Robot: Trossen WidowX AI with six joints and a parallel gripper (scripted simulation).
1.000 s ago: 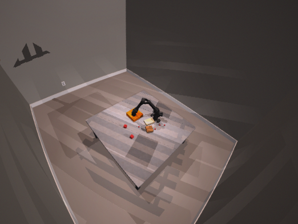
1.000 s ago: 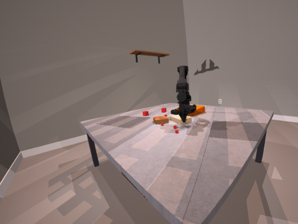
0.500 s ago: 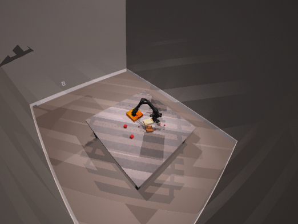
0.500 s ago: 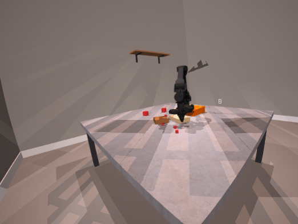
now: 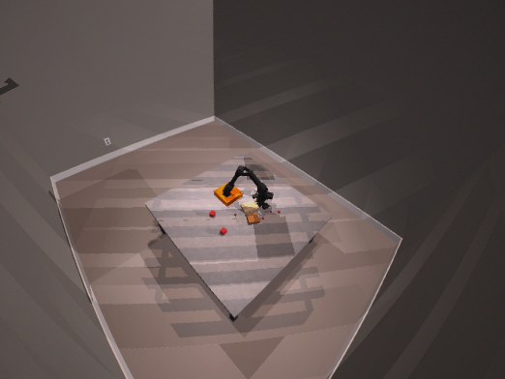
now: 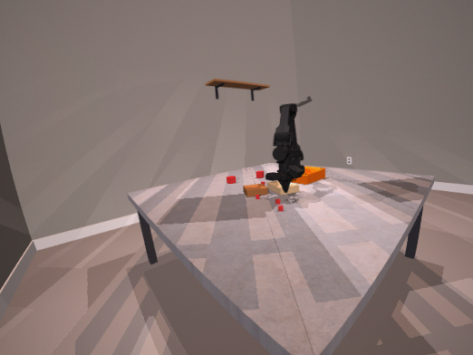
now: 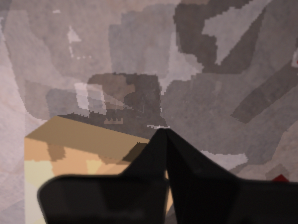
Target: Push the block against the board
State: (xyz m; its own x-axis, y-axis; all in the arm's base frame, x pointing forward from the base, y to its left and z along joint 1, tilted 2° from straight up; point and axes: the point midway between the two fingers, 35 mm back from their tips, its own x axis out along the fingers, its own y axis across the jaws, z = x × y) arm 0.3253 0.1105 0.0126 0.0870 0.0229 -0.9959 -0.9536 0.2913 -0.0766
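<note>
A pale tan block (image 5: 250,206) (image 6: 280,187) (image 7: 75,150) lies flat on the table (image 5: 232,271) (image 6: 290,263). An orange-brown piece (image 5: 253,218) (image 6: 255,189) lies right beside it on the side away from the arm. They are very close, but I cannot tell whether their sides touch. My gripper (image 5: 264,205) (image 6: 286,190) (image 7: 163,133) is shut and empty. It points down with its tips low at the tan block's edge, next to a corner. The gripper body hides the near part of the block in the wrist view.
The arm's orange base (image 5: 228,194) (image 6: 313,174) stands behind the blocks. Two red cubes (image 5: 212,214) (image 5: 222,231) (image 6: 231,179) (image 6: 259,174) and several smaller red bits (image 6: 280,208) lie around the blocks. A wall shelf (image 6: 236,84) hangs far behind.
</note>
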